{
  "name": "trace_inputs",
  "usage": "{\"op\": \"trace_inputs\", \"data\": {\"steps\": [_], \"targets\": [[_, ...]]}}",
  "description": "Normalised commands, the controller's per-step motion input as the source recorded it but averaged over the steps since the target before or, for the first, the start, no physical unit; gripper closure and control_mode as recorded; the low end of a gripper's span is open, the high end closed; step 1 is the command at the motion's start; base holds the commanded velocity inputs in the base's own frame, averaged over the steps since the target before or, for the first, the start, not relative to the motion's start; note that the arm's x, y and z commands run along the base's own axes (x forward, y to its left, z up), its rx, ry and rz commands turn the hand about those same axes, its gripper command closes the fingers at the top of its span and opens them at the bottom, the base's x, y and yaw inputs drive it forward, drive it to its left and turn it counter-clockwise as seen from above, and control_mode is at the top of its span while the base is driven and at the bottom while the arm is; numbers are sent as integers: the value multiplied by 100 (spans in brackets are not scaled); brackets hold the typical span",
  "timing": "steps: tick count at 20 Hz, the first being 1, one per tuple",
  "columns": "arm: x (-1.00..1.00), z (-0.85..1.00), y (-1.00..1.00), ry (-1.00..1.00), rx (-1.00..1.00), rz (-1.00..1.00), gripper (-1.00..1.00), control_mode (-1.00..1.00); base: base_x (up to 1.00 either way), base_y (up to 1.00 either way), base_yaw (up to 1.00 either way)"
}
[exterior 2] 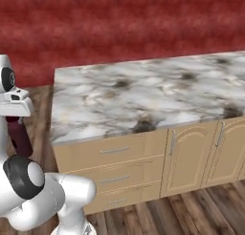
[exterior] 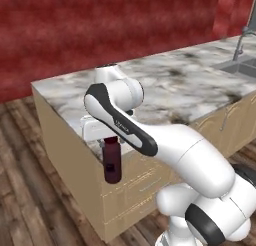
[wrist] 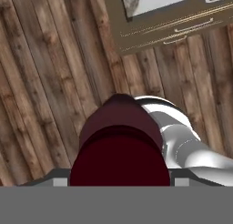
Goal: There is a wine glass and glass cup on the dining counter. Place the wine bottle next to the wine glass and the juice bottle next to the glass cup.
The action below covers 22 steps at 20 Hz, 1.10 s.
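Note:
My gripper (exterior: 111, 141) is shut on the juice bottle (exterior: 113, 164), a stubby dark maroon bottle that hangs upright below the hand. It is over the wooden floor, just off the counter's near left corner. From the right base view the gripper (exterior 2: 14, 118) and the juice bottle (exterior 2: 20, 136) are at the far left, beside the counter's end. The hand view looks straight down on the bottle's wide maroon cap (wrist: 120, 141), with floor planks beneath. The wine bottle, wine glass, glass cup and dining counter are out of view.
A marble-topped counter (exterior 2: 143, 100) with drawers (exterior 2: 115, 151) and cabinet doors (exterior 2: 191, 153) stands in front of the base. A sink (exterior: 240, 66) with a faucet (exterior: 242, 40) is at its far right. Wooden floor (exterior: 30, 190) lies to the left, and a red wall is behind.

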Motion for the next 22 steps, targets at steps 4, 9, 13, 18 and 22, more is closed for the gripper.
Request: {"op": "trace_inputs", "data": {"steps": [4, 9, 13, 18, 22], "targets": [[0, 0, 0, 0, 0, 0, 100, 100, 37, 82, -1], [0, 0, 0, 0, 0, 0, 100, 100, 37, 83, -2], [0, 0, 0, 0, 0, 0, 100, 100, 19, 85, -8], [0, 0, 0, 0, 0, 0, 100, 100, 9, 83, -13], [0, 0, 0, 0, 0, 0, 100, 100, 13, 83, -12]]}}
